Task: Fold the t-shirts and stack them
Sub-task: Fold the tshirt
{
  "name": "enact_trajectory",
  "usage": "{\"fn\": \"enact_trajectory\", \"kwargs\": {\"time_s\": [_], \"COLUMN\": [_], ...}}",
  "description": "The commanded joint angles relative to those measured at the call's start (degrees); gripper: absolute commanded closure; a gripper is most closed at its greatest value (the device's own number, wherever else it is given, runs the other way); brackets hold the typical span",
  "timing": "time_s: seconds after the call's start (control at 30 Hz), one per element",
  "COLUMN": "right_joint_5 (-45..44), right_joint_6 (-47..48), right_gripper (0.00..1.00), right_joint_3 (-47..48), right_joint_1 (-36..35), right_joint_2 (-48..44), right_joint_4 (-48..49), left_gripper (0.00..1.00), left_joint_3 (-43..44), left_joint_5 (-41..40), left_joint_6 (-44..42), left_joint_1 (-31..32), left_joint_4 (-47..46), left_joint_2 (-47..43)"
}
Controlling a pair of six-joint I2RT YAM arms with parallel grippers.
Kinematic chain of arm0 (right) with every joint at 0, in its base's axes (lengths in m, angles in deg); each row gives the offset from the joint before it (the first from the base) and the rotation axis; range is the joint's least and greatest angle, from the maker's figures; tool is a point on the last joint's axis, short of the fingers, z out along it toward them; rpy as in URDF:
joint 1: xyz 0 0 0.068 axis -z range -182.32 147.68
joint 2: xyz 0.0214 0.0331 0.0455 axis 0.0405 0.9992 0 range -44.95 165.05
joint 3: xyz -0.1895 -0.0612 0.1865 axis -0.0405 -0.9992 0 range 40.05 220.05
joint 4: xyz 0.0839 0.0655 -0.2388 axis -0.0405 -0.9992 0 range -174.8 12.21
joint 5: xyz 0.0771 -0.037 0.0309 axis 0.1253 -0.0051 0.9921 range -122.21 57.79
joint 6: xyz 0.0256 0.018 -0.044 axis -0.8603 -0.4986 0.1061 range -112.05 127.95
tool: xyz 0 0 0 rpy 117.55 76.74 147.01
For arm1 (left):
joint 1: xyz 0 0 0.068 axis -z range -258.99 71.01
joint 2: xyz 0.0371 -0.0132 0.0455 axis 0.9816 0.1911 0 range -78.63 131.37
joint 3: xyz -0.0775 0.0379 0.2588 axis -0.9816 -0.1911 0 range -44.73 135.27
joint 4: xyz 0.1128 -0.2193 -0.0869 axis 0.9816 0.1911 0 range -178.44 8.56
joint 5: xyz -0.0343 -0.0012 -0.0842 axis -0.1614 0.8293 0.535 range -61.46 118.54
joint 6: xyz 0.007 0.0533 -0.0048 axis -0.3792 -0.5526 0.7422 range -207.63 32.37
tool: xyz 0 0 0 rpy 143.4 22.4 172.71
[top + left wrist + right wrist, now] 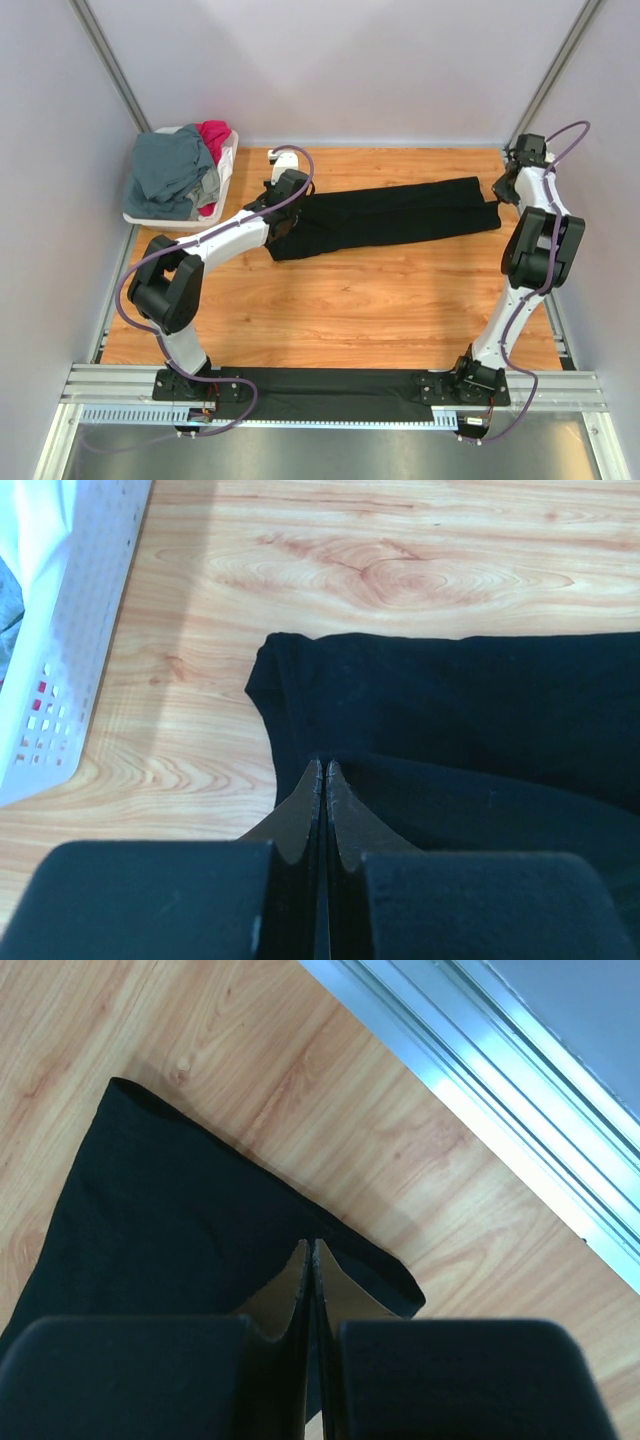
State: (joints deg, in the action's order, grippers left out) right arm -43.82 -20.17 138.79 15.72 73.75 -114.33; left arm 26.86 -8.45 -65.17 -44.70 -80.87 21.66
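Note:
The black t-shirt [400, 215] lies folded into a long band across the far part of the wooden table. My left gripper [283, 220] is shut on its left end; in the left wrist view the fingertips [316, 772] pinch a fold of the black cloth [480, 720]. My right gripper [499, 198] is shut on its right end; in the right wrist view the gripper [311, 1246] grips the cloth [160, 1220] near a corner. A slate grey-blue shirt [170, 170] and a magenta-red shirt [213, 135] lie bunched in the basket.
The white plastic basket [228, 165] stands at the far left corner and shows at the left of the left wrist view [70, 630]. A metal rail [520, 1070] runs along the table's right edge. Grey walls enclose the table.

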Motion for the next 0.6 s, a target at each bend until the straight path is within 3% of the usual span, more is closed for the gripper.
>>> {"fn": "enact_trajectory", "kwargs": {"time_s": [0.0, 0.4, 0.57], "right_joint_5": [0.7, 0.8, 0.7], "right_joint_6": [1.8, 2.5, 2.5], "right_gripper": [1.0, 1.0, 0.97], "right_joint_3": [3.7, 7.2, 8.1], "right_joint_1": [-0.4, -1.8, -1.8], "right_joint_2": [2.7, 8.0, 10.4], "right_joint_4": [0.9, 0.8, 0.2], "left_gripper": [1.0, 1.0, 1.0], "left_joint_3": [-0.1, 0.7, 4.7], "left_joint_5": [-2.7, -1.1, 0.5], "left_joint_6": [1.6, -0.4, -2.9], "left_joint_1": [-0.5, -0.4, -0.4], "left_joint_4": [0.7, 0.3, 0.4], "left_joint_2": [-2.1, -0.9, 2.7]}}
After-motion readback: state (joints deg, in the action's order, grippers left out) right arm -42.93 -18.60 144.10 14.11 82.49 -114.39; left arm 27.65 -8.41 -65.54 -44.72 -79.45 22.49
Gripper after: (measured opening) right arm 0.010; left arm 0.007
